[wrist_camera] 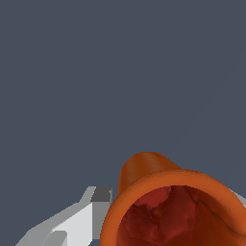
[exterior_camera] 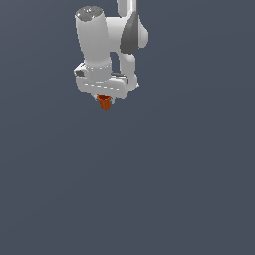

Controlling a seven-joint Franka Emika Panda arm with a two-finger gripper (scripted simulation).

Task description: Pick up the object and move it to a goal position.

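Observation:
The object [exterior_camera: 104, 102] is a tiny orange-red cup with a darker hollow top. In the exterior view it sits right under the white gripper [exterior_camera: 104, 97], between its short fingers, in the upper middle of the picture. In the wrist view the cup [wrist_camera: 163, 211] fills the lower right, its open mouth towards the camera. One grey-white finger [wrist_camera: 89, 214] presses against its side, and the tip of the other [wrist_camera: 239, 196] just shows at the cup's far rim. The jaws are closed on the cup.
The white arm [exterior_camera: 97, 40] rises above the gripper to the picture's top. All around is a plain dark grey-blue floor [exterior_camera: 149, 189] with no other objects and no goal marker in view.

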